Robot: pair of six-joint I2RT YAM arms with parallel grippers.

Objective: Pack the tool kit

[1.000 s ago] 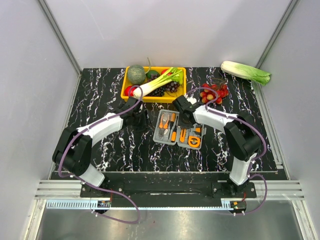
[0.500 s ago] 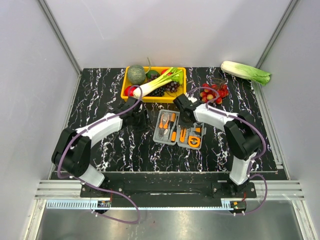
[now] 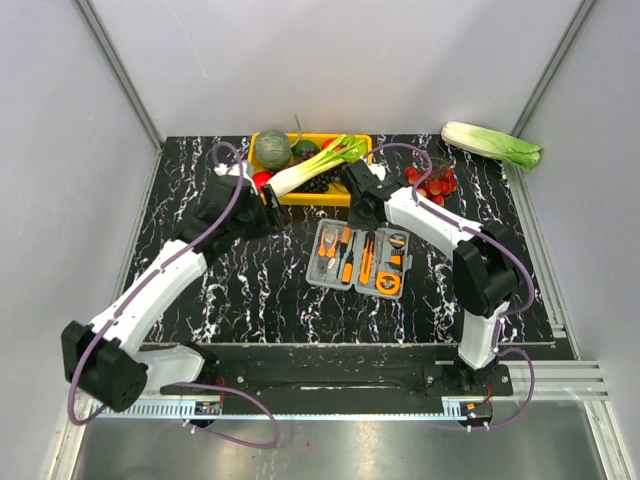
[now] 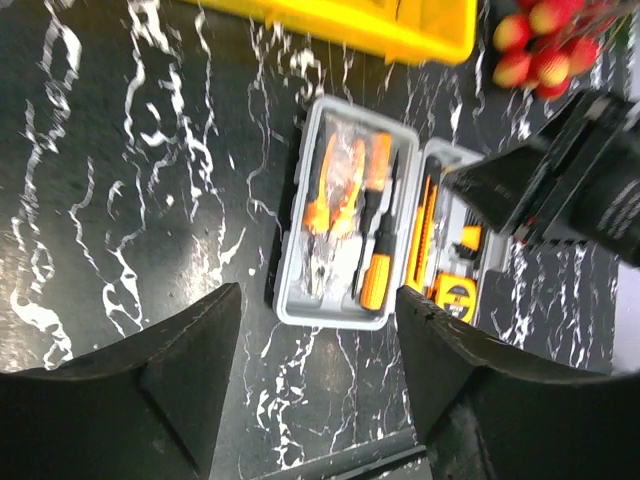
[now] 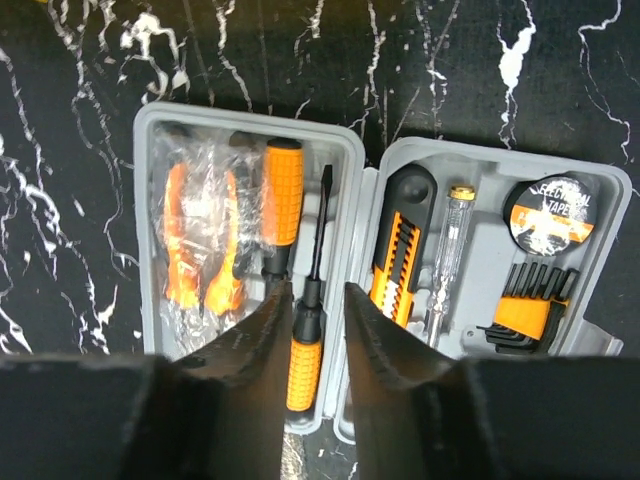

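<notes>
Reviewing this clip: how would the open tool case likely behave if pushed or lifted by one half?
The case looks like flat, rigid plastic, so it would probably slide across the glossy table rather than tip. Lifted by one half, it would likely fold at the hinge. The screwdriver appears to lie loose, so it may shift or roll.

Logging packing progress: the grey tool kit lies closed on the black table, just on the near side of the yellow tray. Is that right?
Not quite. The tool kit lies open, not closed. The right wrist view shows both halves flat, with pliers and screwdrivers in one half. The rest holds: it is on the black table, just on the near side of the yellow tray.
</notes>
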